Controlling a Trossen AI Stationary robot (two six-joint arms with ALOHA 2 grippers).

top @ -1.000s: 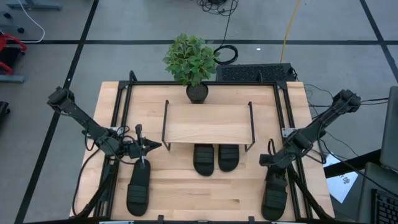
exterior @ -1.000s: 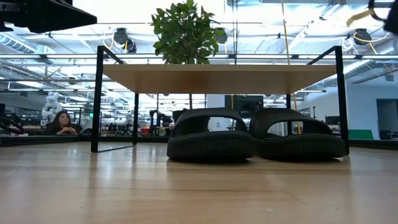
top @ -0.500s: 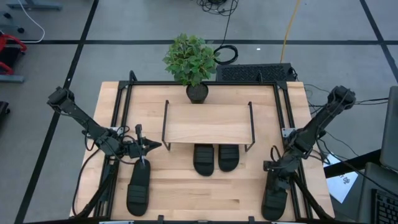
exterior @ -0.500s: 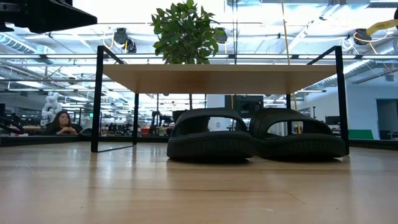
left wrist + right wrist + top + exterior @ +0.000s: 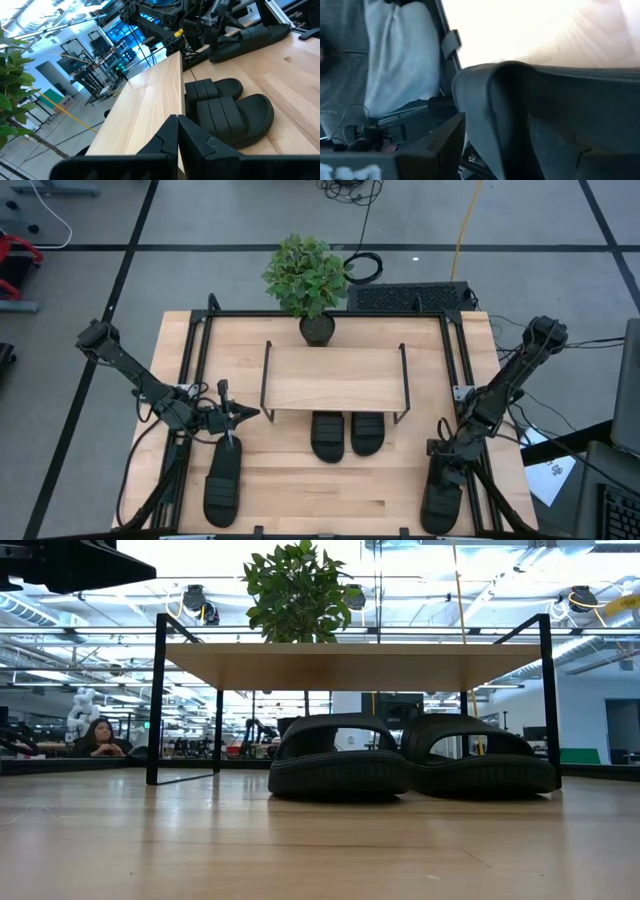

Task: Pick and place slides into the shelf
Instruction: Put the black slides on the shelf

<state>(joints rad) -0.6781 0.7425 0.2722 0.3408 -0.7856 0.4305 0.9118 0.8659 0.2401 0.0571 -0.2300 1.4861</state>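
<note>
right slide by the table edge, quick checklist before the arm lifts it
1. Right end effector over the right slide: ok.
2. Fingers closed on that slide: not yet, they are still partly open.
3. Free space under the shelf beside the two stored slides: ok.
4. Left end effector shut, empty, clear of the right side: ok.
5. Left slide not yet shelved: ok.

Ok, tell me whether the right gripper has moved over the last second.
Yes. The right gripper has shifted toward the table's near edge, away from the shelf, down over the right-hand slide.
</note>
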